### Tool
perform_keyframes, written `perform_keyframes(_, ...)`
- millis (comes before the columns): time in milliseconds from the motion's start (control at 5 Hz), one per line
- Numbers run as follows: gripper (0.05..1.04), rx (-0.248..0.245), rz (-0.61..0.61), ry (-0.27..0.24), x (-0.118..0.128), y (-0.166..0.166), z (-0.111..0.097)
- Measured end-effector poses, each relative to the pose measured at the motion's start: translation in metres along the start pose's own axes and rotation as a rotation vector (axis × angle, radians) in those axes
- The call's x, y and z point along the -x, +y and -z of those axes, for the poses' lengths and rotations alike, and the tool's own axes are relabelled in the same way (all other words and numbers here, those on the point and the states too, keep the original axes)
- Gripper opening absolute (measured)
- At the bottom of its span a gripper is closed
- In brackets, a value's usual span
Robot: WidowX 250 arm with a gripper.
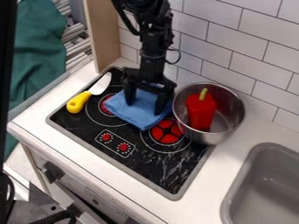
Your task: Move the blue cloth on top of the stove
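The black gripper (144, 101) hangs down over the back half of the stove, its two fingers spread apart and low at the blue cloth. The blue cloth (135, 112) lies on the black stove top (151, 167), between the left and right burners and partly over the left one's red centre. Part of its back side is hidden behind the gripper.
A metal pot (231, 117) holding a red pepper (199, 112) stands close to the gripper's right, over the stove's back right corner. A knife with a yellow handle (77, 103) lies at the stove's left. The grey sink (265, 183) is at the lower right, and a tiled wall (234, 39) rises behind.
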State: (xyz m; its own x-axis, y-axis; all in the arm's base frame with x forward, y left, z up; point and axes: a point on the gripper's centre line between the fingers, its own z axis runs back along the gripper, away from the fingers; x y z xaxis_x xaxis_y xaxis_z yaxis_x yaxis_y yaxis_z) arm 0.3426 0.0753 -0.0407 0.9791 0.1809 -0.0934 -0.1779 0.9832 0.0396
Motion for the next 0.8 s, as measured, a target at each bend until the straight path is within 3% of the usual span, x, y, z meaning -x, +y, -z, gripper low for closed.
perform_keyframes(200,1.01,0.034,-0.035,0.008,-0.014,-0.007,-0.004)
perform_keyframes(400,1.009,0.039,-0.083,-0.011,-0.018,-0.007,-0.006)
perform_keyframes(800,1.009,0.012,-0.156,-0.182,-0.015,0.006,-0.062)
